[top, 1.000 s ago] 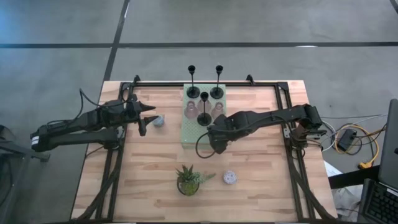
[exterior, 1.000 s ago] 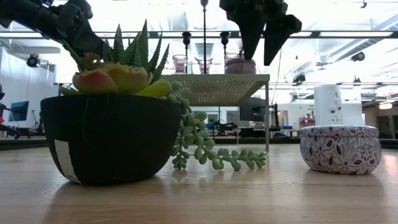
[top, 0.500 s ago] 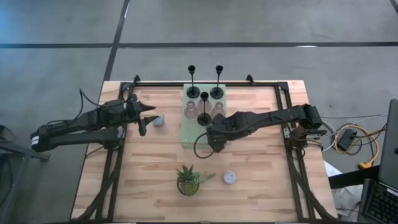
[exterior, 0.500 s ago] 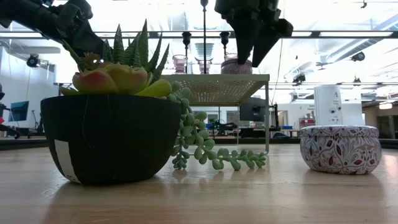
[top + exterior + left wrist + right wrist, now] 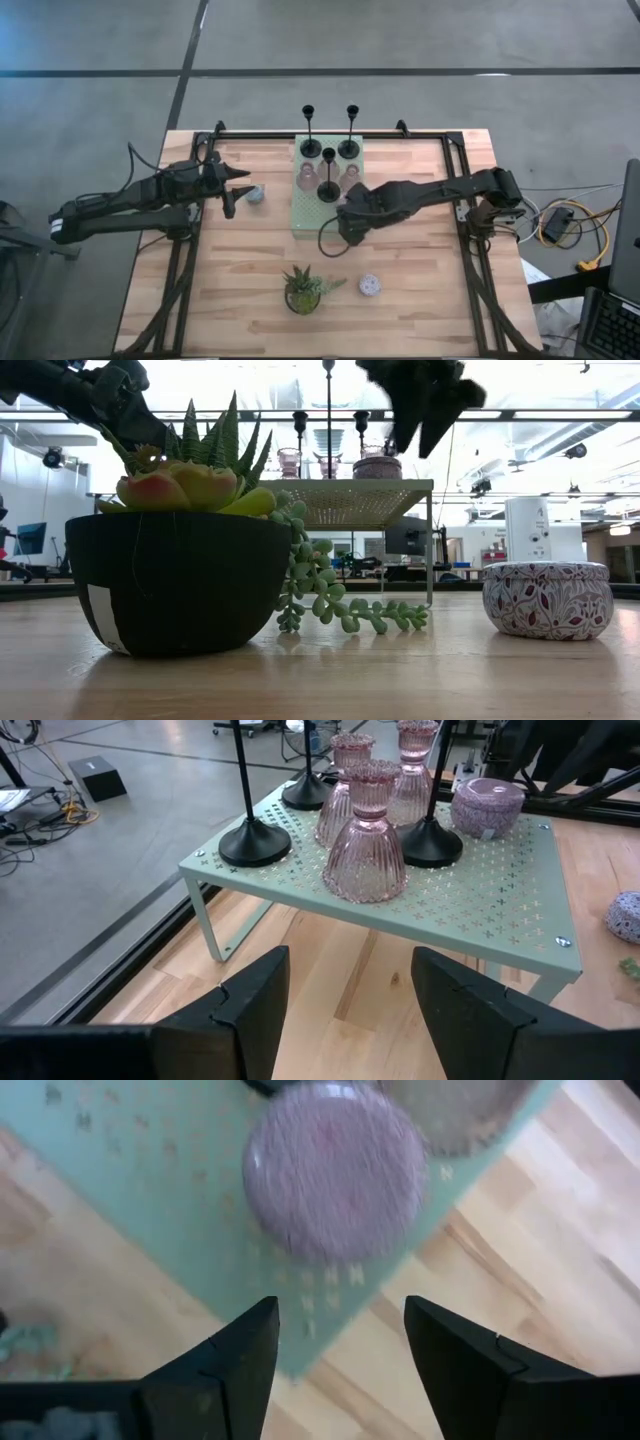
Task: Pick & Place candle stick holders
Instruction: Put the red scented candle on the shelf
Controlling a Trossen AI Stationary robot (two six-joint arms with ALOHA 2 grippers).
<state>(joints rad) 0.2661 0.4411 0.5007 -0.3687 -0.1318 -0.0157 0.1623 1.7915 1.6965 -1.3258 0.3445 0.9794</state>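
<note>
R gripper [image 5: 340, 1342] hangs over the near corner of the pale green perforated shelf [image 5: 300, 215], jaws parted w/ nothing between them; the lilac round cup [image 5: 336, 1170] sits on the shelf just ahead of the tips, not touched. L gripper [image 5: 350, 985] waits off the shelf's left side, jaws apart & empty, looking at 3 black candle stick holders [image 5: 253, 840] and pink glass holders [image 5: 366, 845] standing on the shelf well ahead of its tips.

Candle stick holders [image 5: 328, 170] on shelf [image 5: 300, 215]
</note>
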